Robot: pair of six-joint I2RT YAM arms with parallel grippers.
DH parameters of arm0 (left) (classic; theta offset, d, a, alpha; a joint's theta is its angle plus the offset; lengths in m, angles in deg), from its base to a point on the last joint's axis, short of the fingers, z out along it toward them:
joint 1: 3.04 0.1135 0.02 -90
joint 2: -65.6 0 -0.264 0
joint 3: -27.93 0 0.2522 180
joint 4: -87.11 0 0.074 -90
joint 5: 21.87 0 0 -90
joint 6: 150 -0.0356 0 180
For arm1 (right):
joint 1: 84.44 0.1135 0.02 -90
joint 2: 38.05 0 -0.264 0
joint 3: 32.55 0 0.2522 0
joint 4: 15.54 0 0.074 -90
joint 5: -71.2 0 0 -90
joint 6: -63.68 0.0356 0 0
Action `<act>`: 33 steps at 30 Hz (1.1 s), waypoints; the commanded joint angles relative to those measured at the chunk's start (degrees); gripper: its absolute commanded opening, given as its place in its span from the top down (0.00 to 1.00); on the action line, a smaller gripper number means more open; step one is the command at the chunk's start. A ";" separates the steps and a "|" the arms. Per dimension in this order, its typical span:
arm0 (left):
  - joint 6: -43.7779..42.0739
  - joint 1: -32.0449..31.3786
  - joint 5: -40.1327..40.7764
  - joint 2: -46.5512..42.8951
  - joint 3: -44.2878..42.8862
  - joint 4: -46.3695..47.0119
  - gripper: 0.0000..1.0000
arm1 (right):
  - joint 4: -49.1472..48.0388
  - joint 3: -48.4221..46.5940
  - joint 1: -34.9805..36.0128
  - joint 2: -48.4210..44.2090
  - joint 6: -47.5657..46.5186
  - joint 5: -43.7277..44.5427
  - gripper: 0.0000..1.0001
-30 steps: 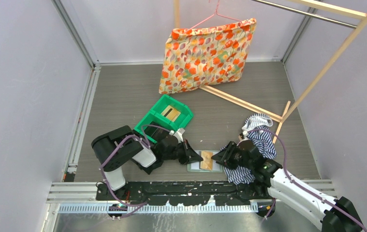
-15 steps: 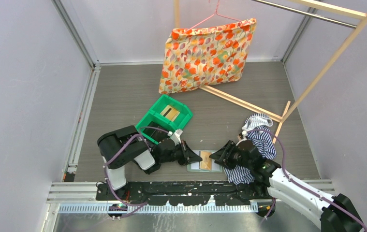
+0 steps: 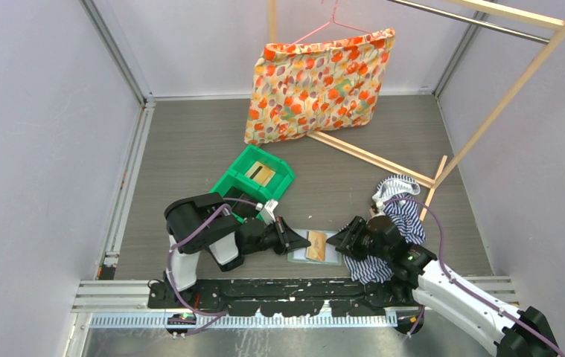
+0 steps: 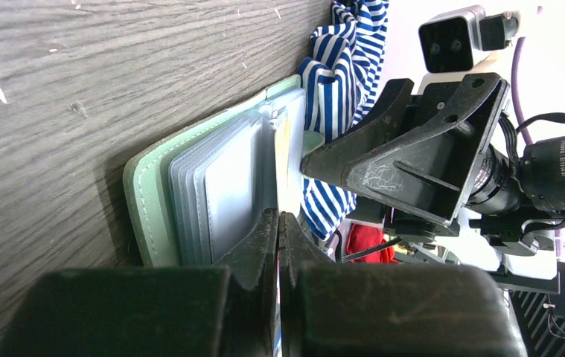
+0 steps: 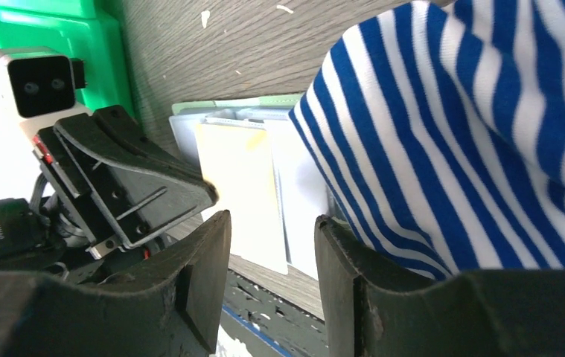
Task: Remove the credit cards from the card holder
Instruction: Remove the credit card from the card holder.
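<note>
Your left end effector (image 3: 299, 242), shut on the edge of the tan card, noses the open card holder (image 3: 315, 248) lying on the surface (image 3: 190, 149). The right end effector (image 3: 341, 239) hovers half-open over the tan card (image 5: 238, 186). Pull now and the unpinned holder could lift with it.

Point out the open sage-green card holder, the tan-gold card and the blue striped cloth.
Soft sage-green bifold card holder (image 4: 145, 192): left wrist view, its outer cover edge.
Thin tan-gold plastic card (image 5: 236, 186): right wrist view, middle of its face.
Blue-and-white striped cloth (image 5: 458, 126): right wrist view, its bulging fold.
</note>
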 commanded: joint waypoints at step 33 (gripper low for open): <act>4.95 0.42 7.29 4.60 5.89 1.65 0.99 | 12.38 -5.04 0.32 13.03 -2.21 12.40 0.75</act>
